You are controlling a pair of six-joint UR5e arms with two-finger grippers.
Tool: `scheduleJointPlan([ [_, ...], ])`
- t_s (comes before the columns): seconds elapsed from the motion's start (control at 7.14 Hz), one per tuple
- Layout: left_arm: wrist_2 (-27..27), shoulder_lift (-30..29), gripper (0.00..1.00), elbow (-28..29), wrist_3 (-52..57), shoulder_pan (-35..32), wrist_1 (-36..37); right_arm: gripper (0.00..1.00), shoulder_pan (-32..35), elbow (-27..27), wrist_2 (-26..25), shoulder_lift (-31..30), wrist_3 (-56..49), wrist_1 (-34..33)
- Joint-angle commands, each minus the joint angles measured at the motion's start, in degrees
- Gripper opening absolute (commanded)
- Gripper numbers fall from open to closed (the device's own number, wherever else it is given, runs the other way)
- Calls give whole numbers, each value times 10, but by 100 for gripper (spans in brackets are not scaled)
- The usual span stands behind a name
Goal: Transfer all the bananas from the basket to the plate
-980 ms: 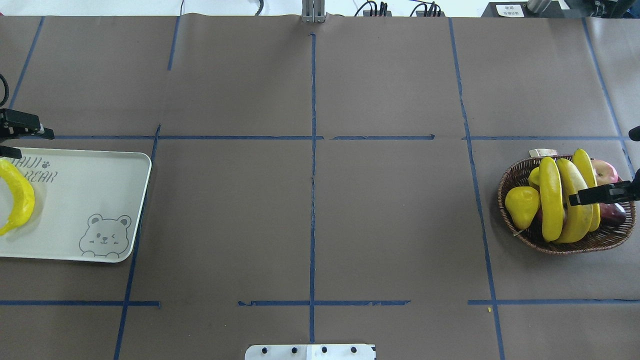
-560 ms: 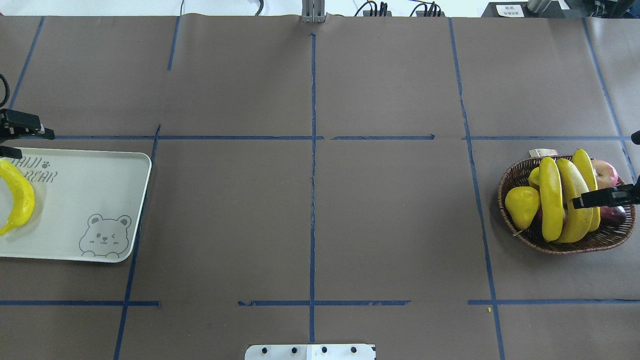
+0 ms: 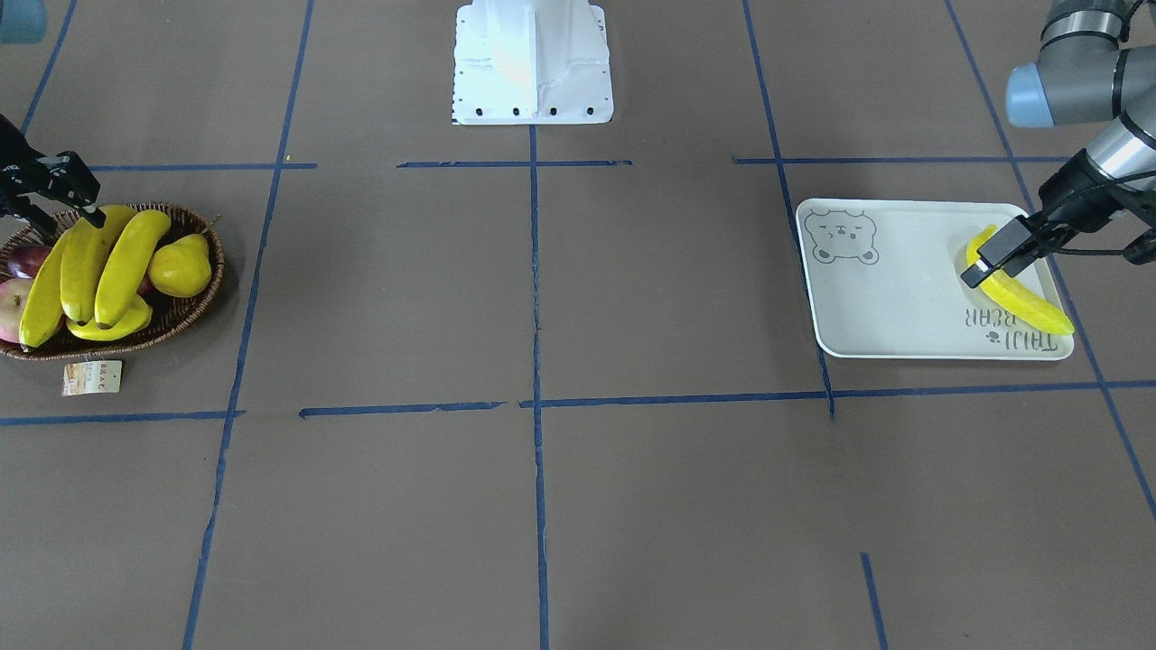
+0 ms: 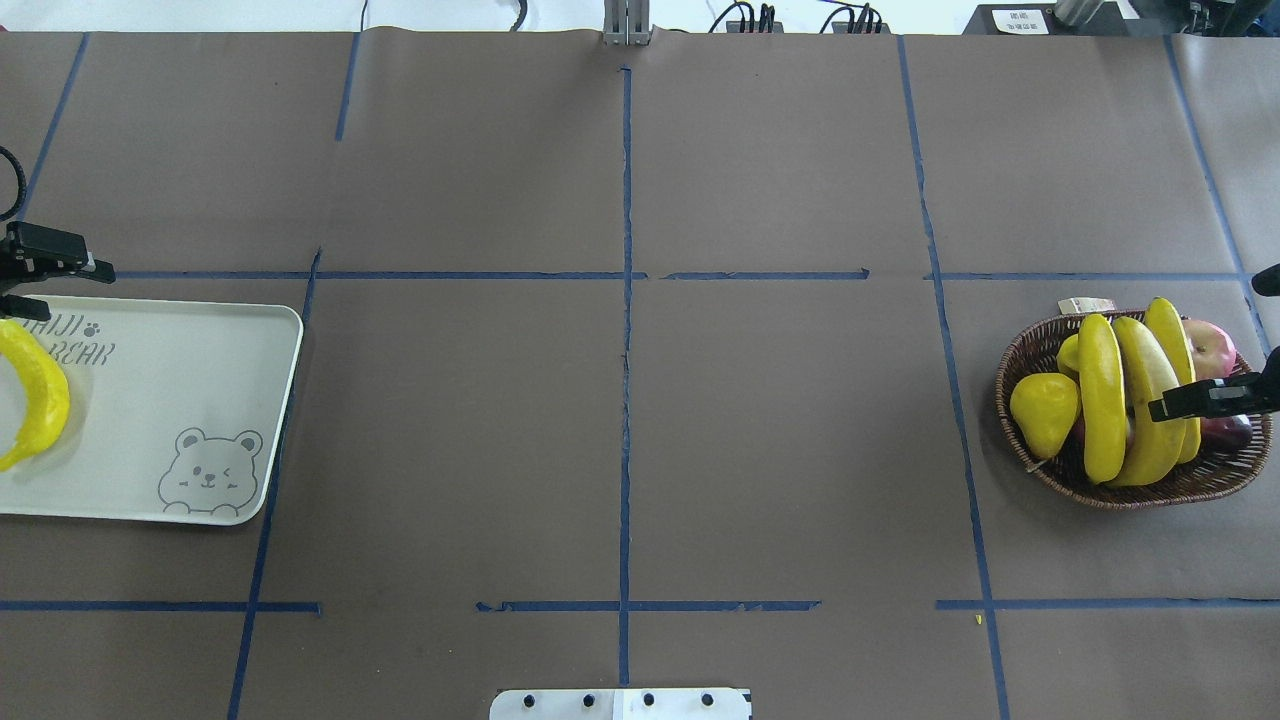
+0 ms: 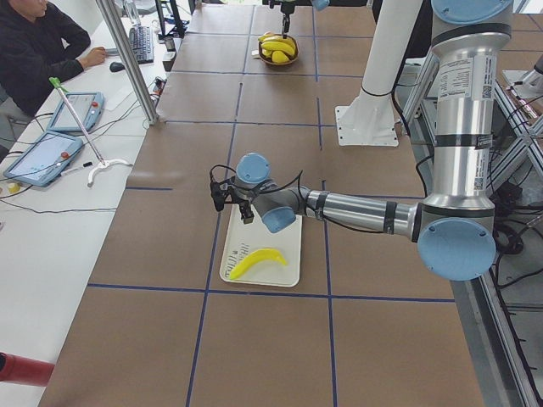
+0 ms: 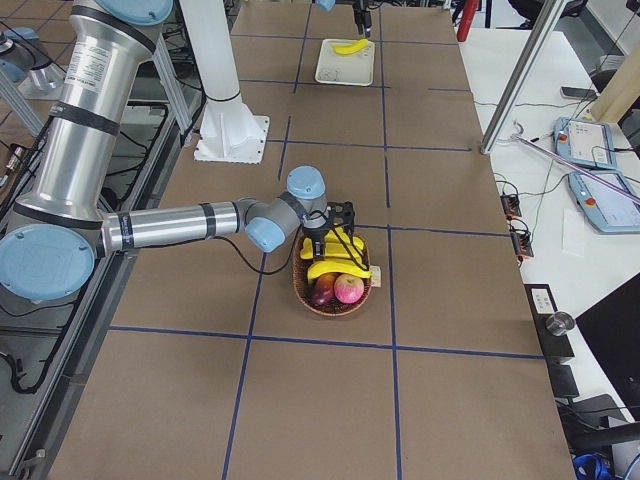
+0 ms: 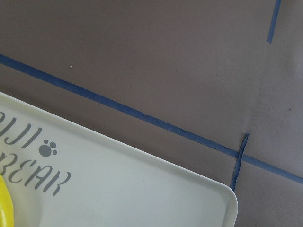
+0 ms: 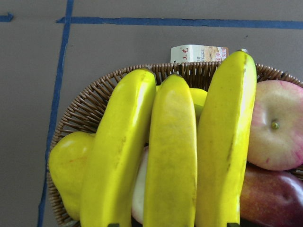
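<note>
Three bananas (image 4: 1140, 400) lie side by side in the basket (image 4: 1150, 492), on top of the other fruit. Their long axes run from the robot's side toward the far side, across the basket, and the stem tip of the rightmost one points to the far rim. The basket stands at the table's right end. A paper tag (image 8: 199, 53) lies just outside its far rim; it carries small print that cannot be read. A yellow pear (image 4: 1043, 410) sits at the left of the bananas, and an apple (image 4: 1212, 350) and a dark red fruit (image 4: 1228, 430) at their right.

The fourth banana (image 4: 40, 395) lies flat on the plate (image 4: 180, 380) at the table's left end. It is at the plate's outer end, beside the grey lettering "TAIJI BEAR", with its curve bulging toward the bear face print (image 4: 210, 472) and its long axis also near to far.

The right gripper (image 4: 1192, 405) hangs over the basket, its fingers spread apart and closed on nothing; whether they touch a banana cannot be told. The right arm reaches out low and level from the robot's side, with the wrist bent down.

The left gripper (image 4: 70, 287) is at the plate's far outer corner, next to the banana there; its fingers are apart and hold nothing. The left arm is stretched level in the same way.
</note>
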Motion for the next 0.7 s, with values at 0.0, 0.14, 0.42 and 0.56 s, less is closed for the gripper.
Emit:
scheduleJointPlan([
  [0.0,0,1,100,0,0,0,0,64,-2,-3,1,6,0,-2],
  [0.14,0,1,100,0,0,0,0,64,-2,-13,2,19,0,-2],
  [0.42,1,1,100,0,0,0,0,64,-1,-25,3,26,0,-1],
  [0.56,1,1,100,0,0,-1,0,64,-1,-25,3,26,0,-1],
])
